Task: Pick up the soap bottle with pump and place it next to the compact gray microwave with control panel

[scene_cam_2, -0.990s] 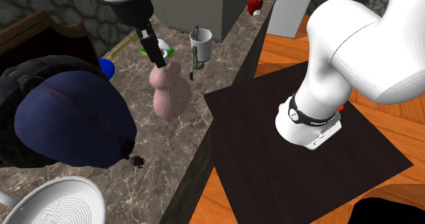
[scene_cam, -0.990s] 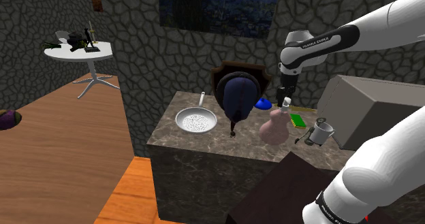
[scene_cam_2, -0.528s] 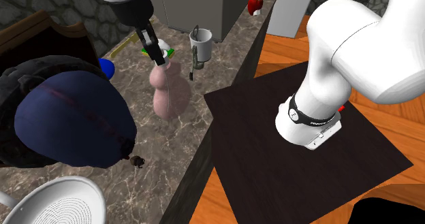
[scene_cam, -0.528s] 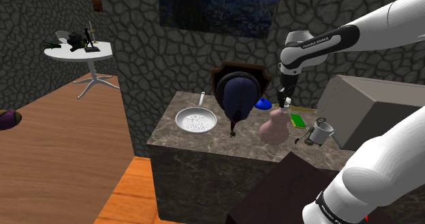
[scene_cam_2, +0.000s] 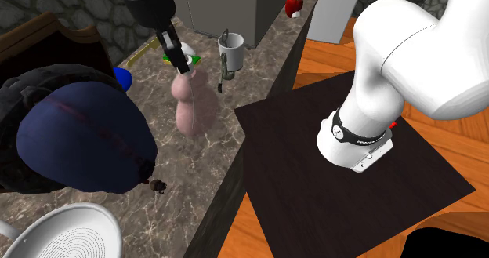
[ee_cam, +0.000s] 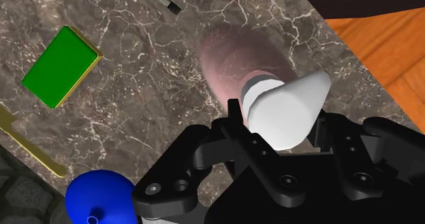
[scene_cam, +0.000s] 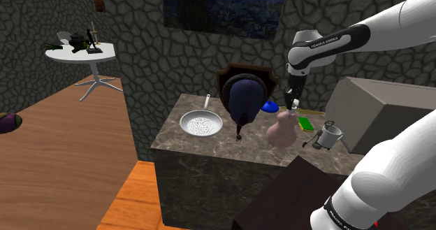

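One pink, gourd-shaped soap bottle (scene_cam: 281,131) is seen in the shoulder view standing upright on the marble counter (scene_cam: 183,139), between a dark blue rounded object (scene_cam: 244,101) and a white cup (scene_cam: 330,133). The gripper (scene_cam: 293,108) is brought down from above onto the bottle's top. The grey microwave (scene_cam: 381,111) lies beyond the cup, towards the shoulder view's right. The cup is judged to be in the path, so the bottle should be lifted well clear before it is carried across.

In the second exterior view the gripper (scene_cam_2: 182,63) is seen closed about the narrow top of the soap bottle (scene_cam_2: 194,106), with the wide body hanging below. Whether the base has left the counter cannot be told. Because only the slim pump is held, a straight, slow rise is advised, so that the heavy body is not set swinging. The green block (scene_cam_2: 193,59) and the cup (scene_cam_2: 231,51) are just behind it.

In the wrist view the white pump head (ee_cam: 289,105) is clasped between the two black fingers (ee_cam: 235,131), and the pink body (ee_cam: 235,59) is seen beyond it over the counter (ee_cam: 136,120). The pump appears slightly off-centre in the grasp, so the clamp should be kept firm and the wrist level. A bare patch beside the microwave should be chosen, and the bottle set down upright before it is released.
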You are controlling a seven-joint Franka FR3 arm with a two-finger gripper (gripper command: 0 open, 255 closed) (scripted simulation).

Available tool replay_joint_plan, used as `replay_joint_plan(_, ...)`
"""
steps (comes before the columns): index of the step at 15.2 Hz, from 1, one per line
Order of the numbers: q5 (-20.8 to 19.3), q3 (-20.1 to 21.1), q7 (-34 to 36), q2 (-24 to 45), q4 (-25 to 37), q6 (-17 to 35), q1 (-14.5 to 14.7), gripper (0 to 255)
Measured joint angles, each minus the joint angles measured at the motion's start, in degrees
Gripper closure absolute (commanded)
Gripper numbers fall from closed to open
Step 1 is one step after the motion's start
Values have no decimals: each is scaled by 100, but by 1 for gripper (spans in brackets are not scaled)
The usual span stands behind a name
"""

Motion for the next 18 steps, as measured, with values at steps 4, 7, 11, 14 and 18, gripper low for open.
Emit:
replay_joint_plan(4, -1, 30, -12, -103, 202, -300, 4, 255)
replay_joint_plan(7, -11, 52, -25, -202, 344, -535, 1, 255)
replay_joint_plan(11, -5, 92, -36, -294, 594, -875, 9, 255)
replay_joint_plan(14, 6, 121, -45, -337, 790, -1114, 19, 255)
replay_joint_plan(18, 14, 155, -62, -399, 1040, -1425, 27, 255)
